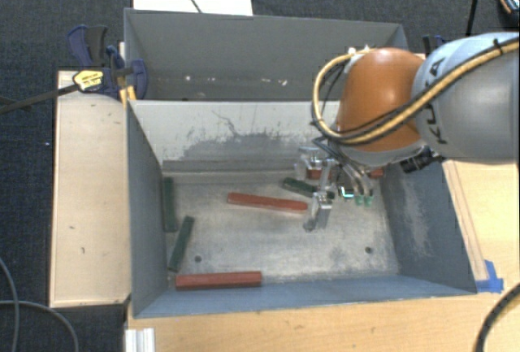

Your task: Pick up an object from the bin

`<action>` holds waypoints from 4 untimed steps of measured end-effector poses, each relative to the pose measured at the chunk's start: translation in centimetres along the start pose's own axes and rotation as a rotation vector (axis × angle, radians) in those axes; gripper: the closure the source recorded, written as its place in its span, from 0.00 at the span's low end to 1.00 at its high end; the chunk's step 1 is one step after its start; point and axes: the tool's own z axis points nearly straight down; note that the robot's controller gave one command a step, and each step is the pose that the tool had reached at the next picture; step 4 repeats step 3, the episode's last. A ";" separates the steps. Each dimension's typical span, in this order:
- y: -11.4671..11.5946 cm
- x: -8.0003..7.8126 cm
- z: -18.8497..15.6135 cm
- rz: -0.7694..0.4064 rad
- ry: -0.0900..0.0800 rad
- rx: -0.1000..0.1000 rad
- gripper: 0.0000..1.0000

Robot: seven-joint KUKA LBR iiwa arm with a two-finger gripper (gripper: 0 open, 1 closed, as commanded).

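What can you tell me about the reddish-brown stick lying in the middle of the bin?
The long, flat, reddish-brown stick looks like painted wood or plastic, one plain bar. It lies flat on the floor of the grey metal bin near the middle, slightly slanted, its right end nearer the front. That end reaches the end effector; whether they touch I cannot tell.

I'm watching the bin (357, 249) holding a red bar (262, 202) just beside the gripper (318, 219), a second red bar (219, 280) and two green bars (167, 204) lying well away.

scuffed matt metal bin (244, 131), glossy orange cover (382, 90)
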 end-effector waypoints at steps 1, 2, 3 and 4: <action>3.1 -3.3 7.7 -0.116 -0.004 0.000 0.00; 3.0 -3.5 7.3 -0.111 -0.009 0.000 1.00; -0.3 -1.5 -7.6 -0.074 -0.016 0.001 1.00; -0.3 -1.5 -7.6 -0.074 -0.016 0.001 1.00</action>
